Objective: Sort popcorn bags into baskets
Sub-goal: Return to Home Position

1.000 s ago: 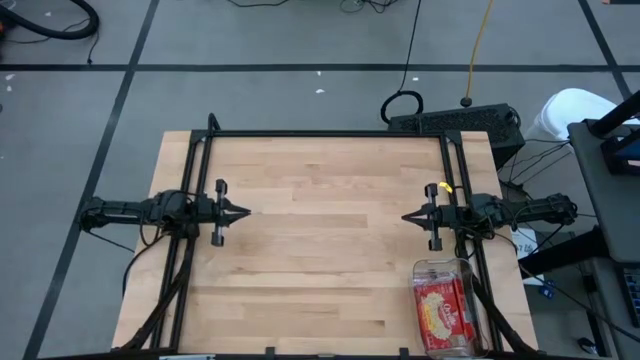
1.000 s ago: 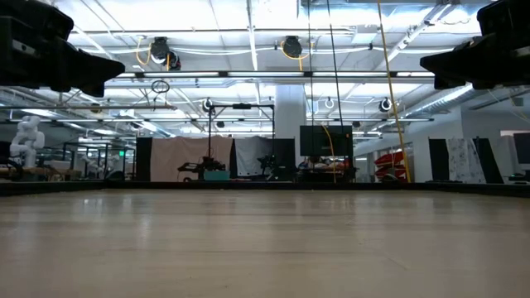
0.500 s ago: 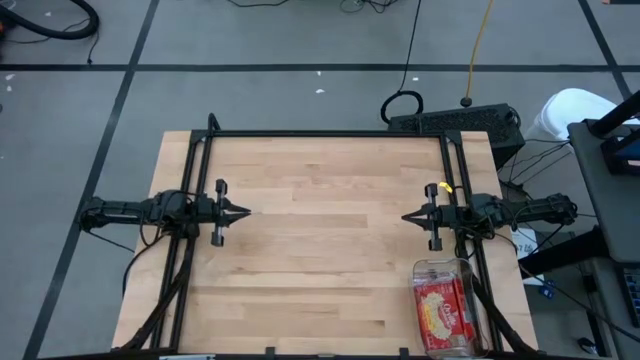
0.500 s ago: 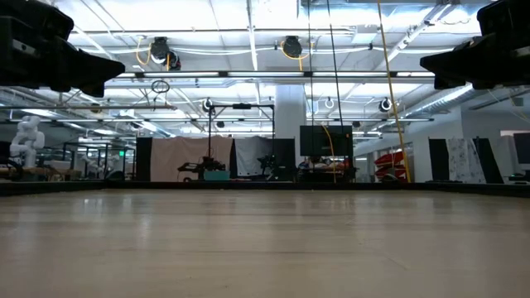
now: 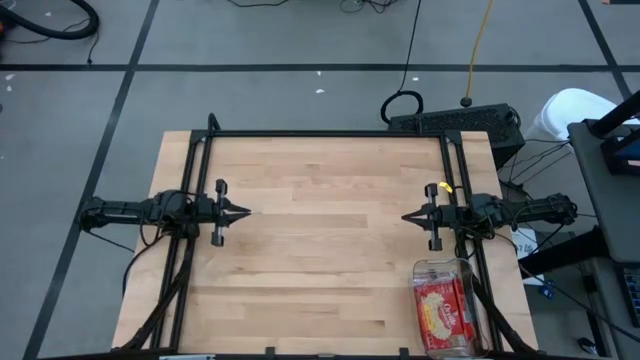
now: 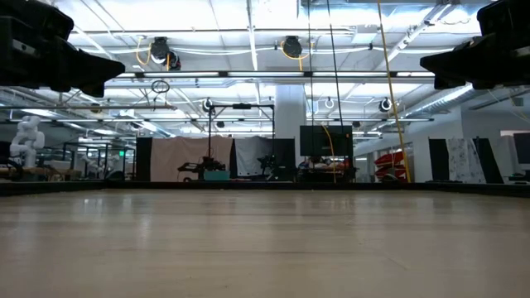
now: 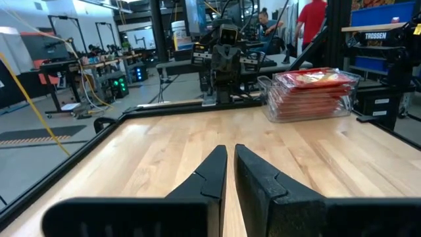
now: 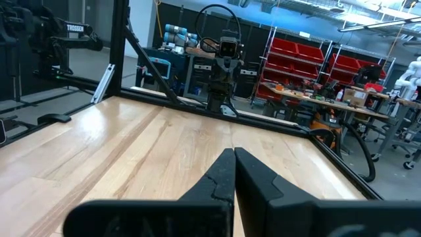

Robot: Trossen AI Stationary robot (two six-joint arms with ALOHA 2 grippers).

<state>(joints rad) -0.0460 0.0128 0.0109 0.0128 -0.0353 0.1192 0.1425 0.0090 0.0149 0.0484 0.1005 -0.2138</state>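
Observation:
A clear plastic basket (image 5: 444, 305) stands on the wooden table (image 5: 320, 250) near its front right corner. A stack of red popcorn bags (image 5: 443, 308) lies flat inside it, a yellow popcorn picture facing up. The left wrist view shows the same basket (image 7: 314, 105) with the stacked bags (image 7: 313, 80). My left gripper (image 5: 244, 211) hovers level above the table's left side, shut and holding nothing. My right gripper (image 5: 406, 216) hovers level above the right side, just beyond the basket's far end, also shut and holding nothing. The two point at each other.
Black frame rails (image 5: 320, 134) run along the table's far edge and both sides. The bare wood between the two grippers holds nothing. In the room beyond, a person in red (image 7: 314, 20) stands far behind the right arm.

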